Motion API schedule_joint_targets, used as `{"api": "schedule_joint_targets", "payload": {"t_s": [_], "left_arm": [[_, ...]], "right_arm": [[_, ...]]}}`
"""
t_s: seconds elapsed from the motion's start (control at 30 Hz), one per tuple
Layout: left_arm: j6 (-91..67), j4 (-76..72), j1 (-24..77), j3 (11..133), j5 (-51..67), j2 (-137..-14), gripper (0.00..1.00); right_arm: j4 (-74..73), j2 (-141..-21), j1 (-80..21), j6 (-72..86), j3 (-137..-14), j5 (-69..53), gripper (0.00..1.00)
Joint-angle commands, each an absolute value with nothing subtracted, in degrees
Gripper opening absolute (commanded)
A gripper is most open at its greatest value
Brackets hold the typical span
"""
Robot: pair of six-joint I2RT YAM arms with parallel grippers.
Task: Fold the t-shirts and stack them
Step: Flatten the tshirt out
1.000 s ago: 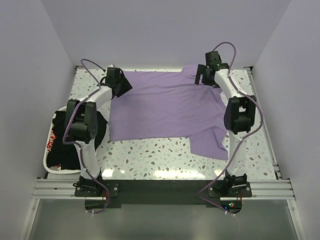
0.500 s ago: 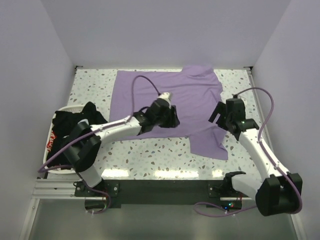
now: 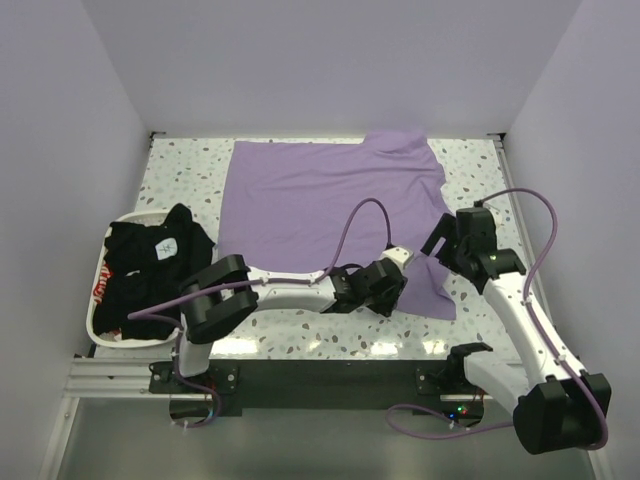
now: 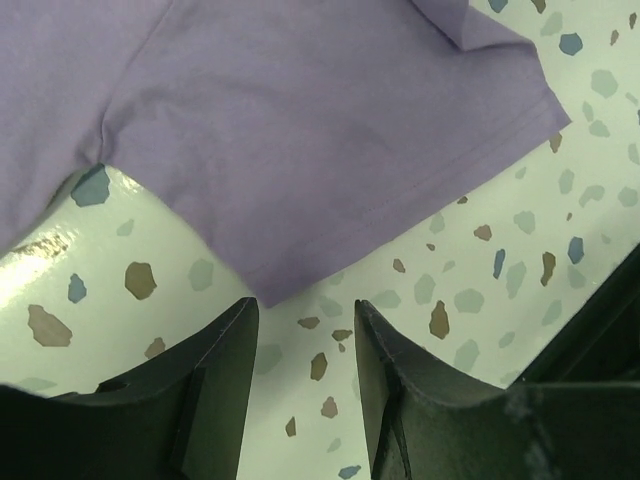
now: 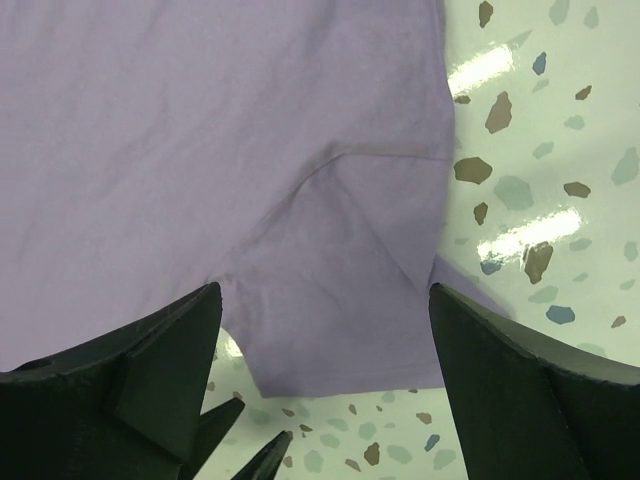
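Now: lavender t-shirt [image 3: 330, 205] lies spread flat over the far and middle part of the speckled table [image 3: 300, 325], one sleeve [image 3: 425, 290] reaching toward the near right. My left gripper [image 4: 303, 325] is stretched low across the table to that sleeve's near hem. Its fingers are set a narrow gap apart with nothing between them, tips over bare tabletop just short of the cloth. Cannot tell whether they touch the surface. My right gripper [image 5: 325, 300] hangs above the same sleeve where it joins the body, jaws spread wide, empty. Black t-shirts [image 3: 150, 265] sit heaped in the white tray [image 3: 93, 322] at the left edge, a red-and-white print [image 3: 102, 287] showing on one.
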State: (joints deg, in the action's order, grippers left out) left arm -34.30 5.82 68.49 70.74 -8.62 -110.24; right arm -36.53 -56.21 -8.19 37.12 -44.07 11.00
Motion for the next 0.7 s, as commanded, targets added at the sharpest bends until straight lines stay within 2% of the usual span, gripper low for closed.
{"api": "schedule_joint_targets", "payload": {"t_s": [0.0, 0.37, 0.53, 0.6, 0.67], "left_arm": [[-31.5, 6.9, 69.3, 74.3, -16.1, -112.0, 0.48], [-28.9, 7.2, 70.2, 77.6, -21.8, -117.2, 0.47], [-29.1, 8.5, 71.1, 76.8, -22.7, -117.6, 0.36], [-29.5, 8.8, 71.3, 76.2, -22.9, -117.2, 0.25], [-30.5, 9.6, 71.3, 75.1, -23.5, -116.3, 0.19]], "right_arm": [[-36.4, -57.0, -8.2, 37.7, -48.2, 11.6, 0.87], [-35.1, -57.8, -8.2, 37.3, -48.0, 12.1, 0.87], [-35.3, -57.8, -8.2, 36.9, -48.3, 13.0, 0.87], [-35.5, -58.1, -8.1, 36.8, -48.6, 13.5, 0.87], [-35.7, -58.2, -8.2, 36.7, -49.2, 13.7, 0.87]]}}
